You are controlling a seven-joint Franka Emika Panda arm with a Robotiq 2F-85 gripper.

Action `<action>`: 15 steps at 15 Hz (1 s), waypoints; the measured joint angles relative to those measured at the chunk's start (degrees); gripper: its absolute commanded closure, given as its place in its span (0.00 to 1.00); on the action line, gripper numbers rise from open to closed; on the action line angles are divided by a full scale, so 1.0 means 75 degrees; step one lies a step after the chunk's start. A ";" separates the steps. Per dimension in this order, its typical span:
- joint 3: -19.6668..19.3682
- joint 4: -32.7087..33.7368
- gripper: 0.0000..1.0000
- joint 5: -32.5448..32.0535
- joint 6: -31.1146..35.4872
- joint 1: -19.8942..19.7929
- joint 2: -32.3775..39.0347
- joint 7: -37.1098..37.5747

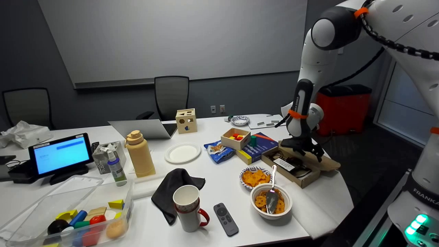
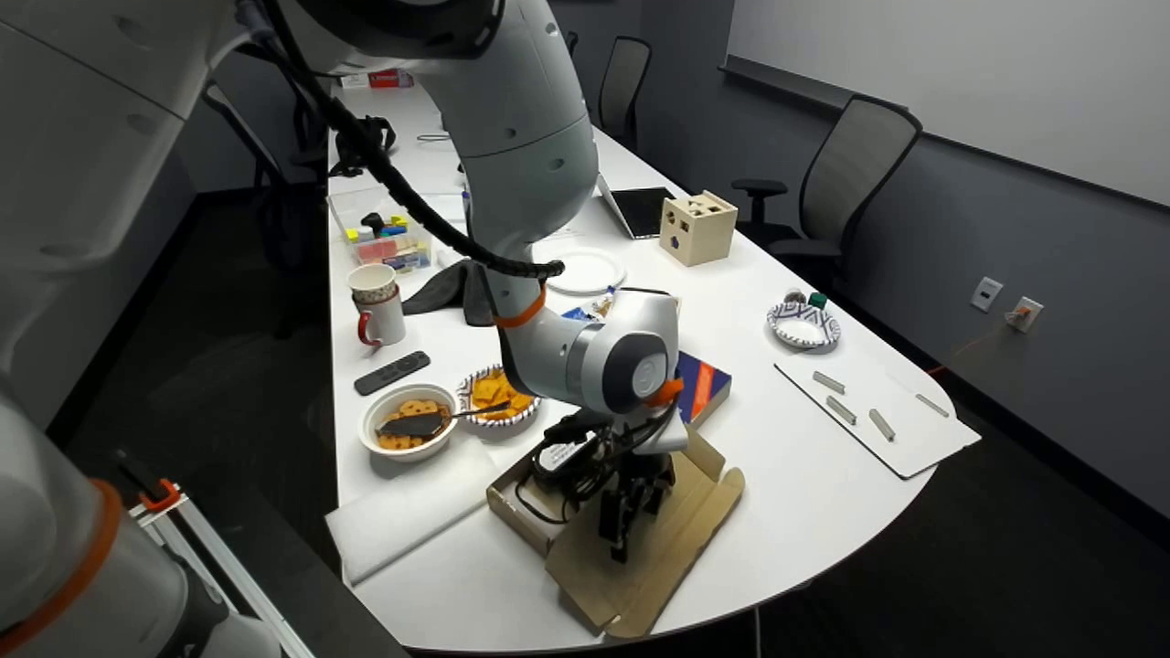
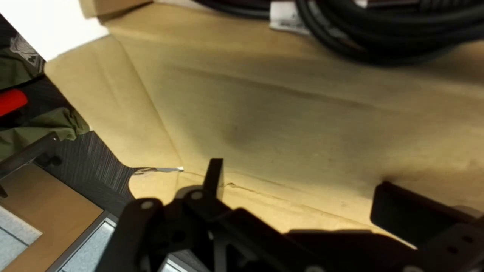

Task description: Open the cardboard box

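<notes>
The cardboard box [image 1: 289, 175] sits near the table's end with its lid [image 1: 327, 164] folded back and lying out beside the tray. In an exterior view, the box wall [image 2: 517, 524] and the spread lid [image 2: 663, 567] both show. Black cables and an adapter [image 1: 289, 164] with a white label lie inside. My gripper [image 1: 311, 155] is over the inner face of the lid; it also shows there in an exterior view [image 2: 637, 530]. In the wrist view, the fingers [image 3: 298, 177] are wide apart with nothing between them and the lid [image 3: 264, 124] behind. Whether a fingertip touches the lid I cannot tell.
A blue book [image 1: 260, 145] lies beside the box, with a small wooden tray [image 1: 228, 141] on it. A patterned bowl [image 1: 244, 181] and a white bowl [image 1: 255, 207] with a spatula stand near the box. A white folded sheet [image 2: 402, 516] lies alongside it. The table edge is close.
</notes>
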 measured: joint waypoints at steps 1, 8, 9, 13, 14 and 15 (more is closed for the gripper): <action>0.0040 0.0050 0.00 0.0190 -0.0246 -0.0024 -0.0075 -0.0279; 0.0086 0.0159 0.00 0.0398 -0.1751 0.0359 -0.1562 -0.1219; 0.0105 0.0144 0.00 0.0379 -0.1801 0.0458 -0.1838 -0.1252; 0.0328 0.0109 0.00 0.0331 -0.1873 0.0651 -0.2709 -0.1328; 0.0403 0.0104 0.00 0.0322 -0.1877 0.0658 -0.2851 -0.1347; 0.0475 0.0099 0.00 0.0320 -0.1878 0.0659 -0.2957 -0.1368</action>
